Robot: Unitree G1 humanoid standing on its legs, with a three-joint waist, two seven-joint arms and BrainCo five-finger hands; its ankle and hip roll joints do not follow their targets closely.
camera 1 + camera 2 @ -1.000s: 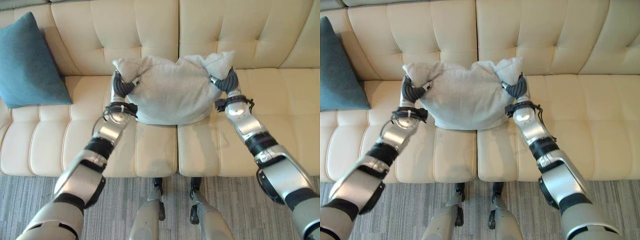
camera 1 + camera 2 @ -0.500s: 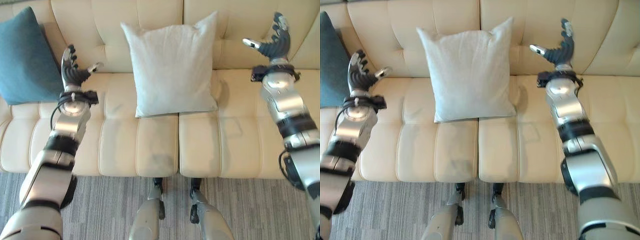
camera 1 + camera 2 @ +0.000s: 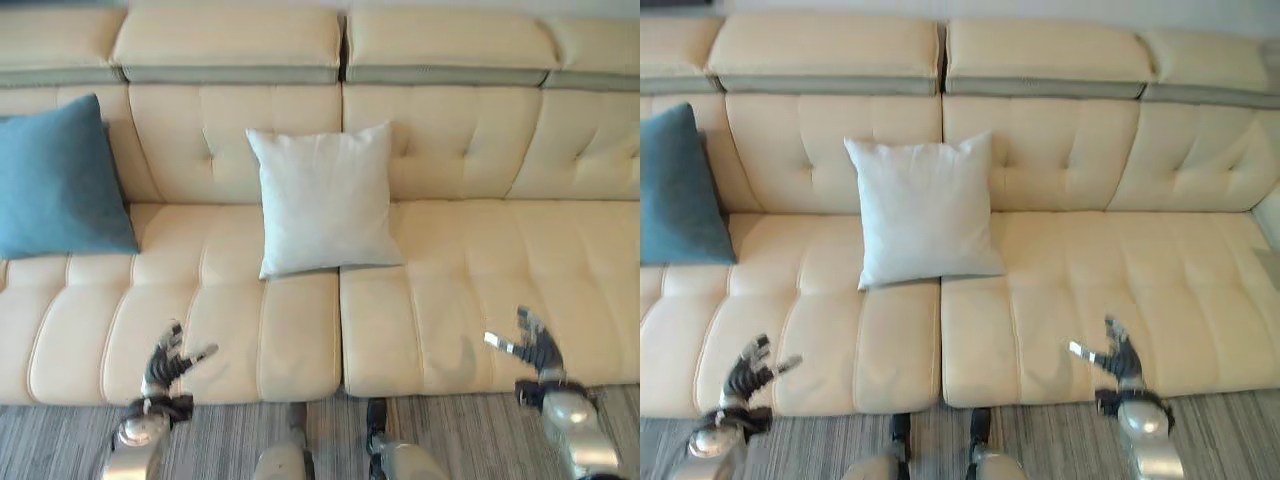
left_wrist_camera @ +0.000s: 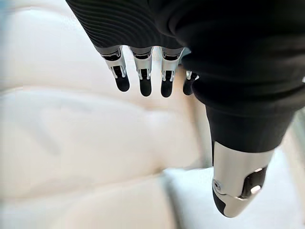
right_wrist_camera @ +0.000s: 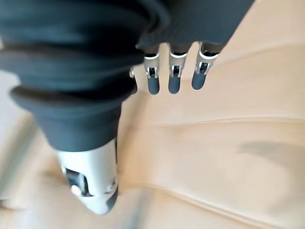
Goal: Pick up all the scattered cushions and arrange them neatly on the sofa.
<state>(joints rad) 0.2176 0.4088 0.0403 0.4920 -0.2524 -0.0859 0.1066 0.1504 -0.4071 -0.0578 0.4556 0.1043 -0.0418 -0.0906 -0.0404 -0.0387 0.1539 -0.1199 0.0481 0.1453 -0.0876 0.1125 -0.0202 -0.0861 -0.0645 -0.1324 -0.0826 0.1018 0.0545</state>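
Observation:
A pale grey cushion [image 3: 323,198] stands upright against the back of the cream sofa [image 3: 455,270], near its middle. A teal cushion [image 3: 58,180] leans on the sofa's back at the left end. My left hand [image 3: 163,372] is low at the seat's front edge on the left, fingers straight and spread, holding nothing. At the front edge on the right is my right hand [image 3: 532,350], open and empty too. Each wrist view shows straight fingers, left [image 4: 143,76] and right [image 5: 173,74], over bare cream seat.
The sofa's seat [image 3: 1140,290] to the right of the grey cushion is bare. Grey striped carpet [image 3: 470,430] runs along the sofa's front.
Both hands have dropped from beside the grey cushion down to the seat's front edge. The view has pulled back and up, showing the sofa's headrests. The grey cushion stays standing.

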